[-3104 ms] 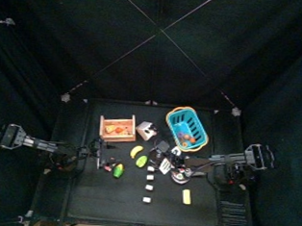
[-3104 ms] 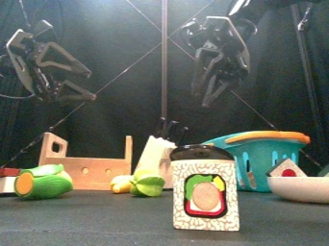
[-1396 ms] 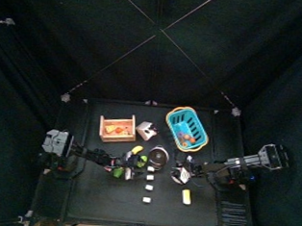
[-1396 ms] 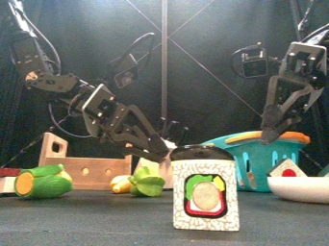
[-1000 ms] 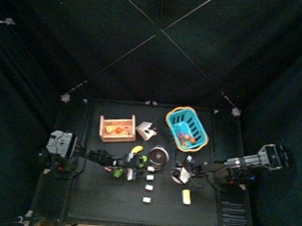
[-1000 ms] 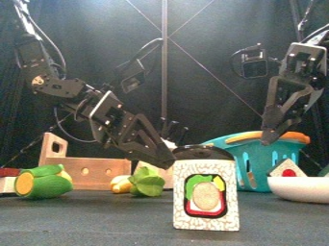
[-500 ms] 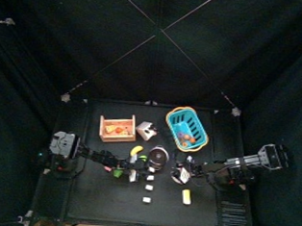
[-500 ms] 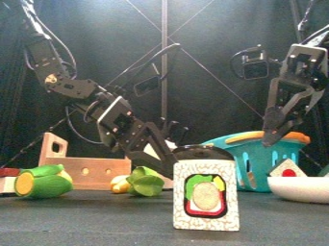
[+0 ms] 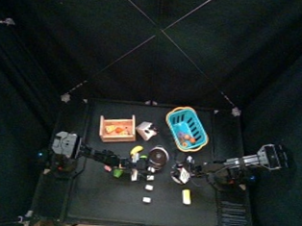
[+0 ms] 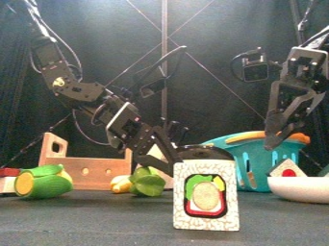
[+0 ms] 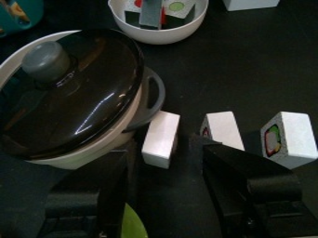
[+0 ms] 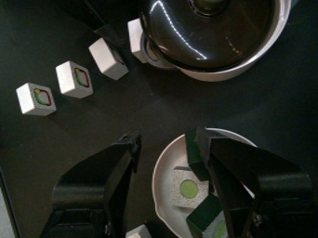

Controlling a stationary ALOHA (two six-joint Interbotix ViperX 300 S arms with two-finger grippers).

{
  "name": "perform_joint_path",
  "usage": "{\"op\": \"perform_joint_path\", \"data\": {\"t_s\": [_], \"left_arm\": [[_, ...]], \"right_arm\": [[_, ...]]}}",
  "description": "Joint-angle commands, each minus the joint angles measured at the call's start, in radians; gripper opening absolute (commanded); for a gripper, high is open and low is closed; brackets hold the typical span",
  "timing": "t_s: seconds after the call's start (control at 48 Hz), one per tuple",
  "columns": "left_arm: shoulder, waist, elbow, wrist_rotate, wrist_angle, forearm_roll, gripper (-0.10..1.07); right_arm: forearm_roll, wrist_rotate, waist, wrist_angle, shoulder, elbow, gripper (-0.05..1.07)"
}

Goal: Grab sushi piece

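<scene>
- The left wrist view shows three white sushi pieces in a row on the black tabletop [image 11: 285, 56]: the first sushi piece [image 11: 161, 138] touches the side of the pot [image 11: 74, 98], the second sushi piece [image 11: 224, 130] lies just beside it, and the third sushi piece [image 11: 288, 138] is a little further along.
- The front view shows only one sushi piece on the tabletop, the front piece [image 10: 206, 191]. It stands upright and near, with its cut face turned to the camera.
- In the left wrist view the third sushi piece shows its green and red filling on one side. The row runs away from the pot.
- The right wrist view shows the same row [image 12: 81, 79] from the other side, and a white bowl [image 12: 174, 172] with food pieces in it.
- The left gripper [image 11: 168, 186] is low over the tabletop, and its jaws are wide apart, with nothing between them. The first and second sushi pieces lie just ahead of the gap.
- In the front view the left arm [image 10: 110, 110] bends down steeply behind the front piece.
- The right gripper [image 12: 168, 153] hangs above the bowl, its jaws apart and holding nothing. In the front view it is raised above the blue basket [image 10: 257, 154].
</scene>
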Motion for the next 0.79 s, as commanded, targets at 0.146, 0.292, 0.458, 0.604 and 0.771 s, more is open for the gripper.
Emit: {"op": "perform_joint_path", "data": {"t_s": [0.146, 0.292, 0.458, 0.604, 0.771], "left_arm": [[-0.006, 0.003, -0.020, -0.002, 0.012, 0.002, 0.86], [-0.006, 0.002, -0.023, -0.003, 0.034, 0.000, 0.86], [-0.009, -0.003, -0.025, -0.003, 0.034, 0.002, 0.85], [-0.006, -0.005, -0.025, -0.003, 0.034, 0.000, 0.81], [-0.008, -0.005, -0.023, -0.003, 0.038, 0.000, 0.67]], "right_arm": [[0.002, 0.002, 0.003, -0.006, 0.000, -0.006, 0.86], [0.002, 0.002, 0.005, -0.006, 0.000, -0.006, 0.86], [0.000, 0.002, 0.003, -0.006, 0.000, -0.006, 0.86], [0.002, 0.002, 0.005, -0.006, 0.000, -0.006, 0.86], [0.002, 0.000, 0.002, -0.006, 0.000, -0.006, 0.86]]}}
